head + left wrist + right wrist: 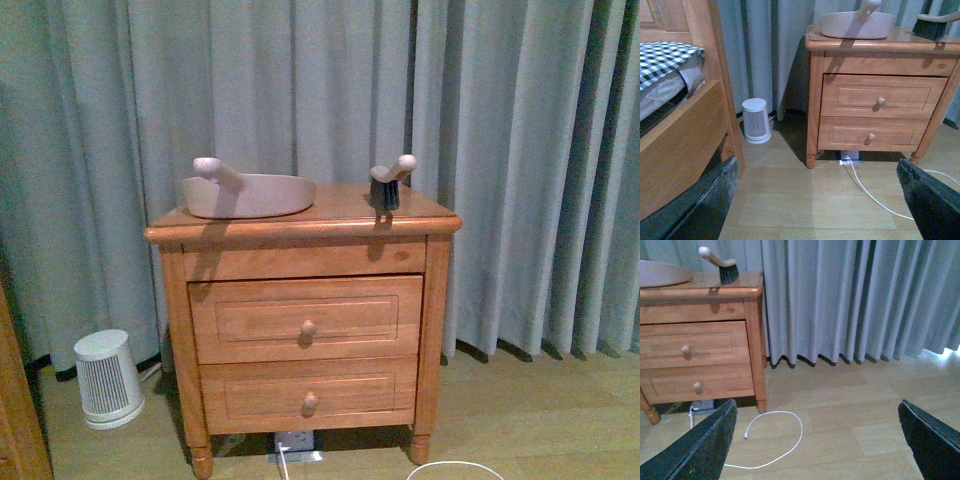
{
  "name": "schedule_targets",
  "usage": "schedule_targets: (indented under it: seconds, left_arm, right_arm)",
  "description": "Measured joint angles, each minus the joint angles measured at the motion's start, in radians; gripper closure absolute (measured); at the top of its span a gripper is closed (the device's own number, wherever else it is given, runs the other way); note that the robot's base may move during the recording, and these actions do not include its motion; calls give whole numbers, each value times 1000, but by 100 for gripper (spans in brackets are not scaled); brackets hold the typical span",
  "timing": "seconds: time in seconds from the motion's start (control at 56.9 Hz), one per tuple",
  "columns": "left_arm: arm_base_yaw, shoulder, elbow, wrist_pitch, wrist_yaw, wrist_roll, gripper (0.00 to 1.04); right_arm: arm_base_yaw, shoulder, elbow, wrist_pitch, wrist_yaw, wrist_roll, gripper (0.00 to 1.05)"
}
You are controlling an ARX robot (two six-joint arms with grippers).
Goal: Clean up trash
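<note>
Facing nightstand (300, 320), left end effector (817, 161) and right end effector (817, 403) gape wide, empty. No trash visible in any view. Dustpan (250, 195) 11 o'clock, brush (388, 185) 1 o'clock atop nightstand: likely light, rigid; grip handles.

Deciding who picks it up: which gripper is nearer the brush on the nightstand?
Right, likely. The brush stands at the nightstand's right end, which the right gripper faces; the left gripper faces its left side, by the bed.
</note>
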Motion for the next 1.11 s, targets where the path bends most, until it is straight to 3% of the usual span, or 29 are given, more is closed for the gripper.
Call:
schedule_targets:
  seconds: [1.107]
  left_arm:
    - [0,0,0,0,0,0,8]
  right_arm:
    - [0,0,0,0,0,0,7]
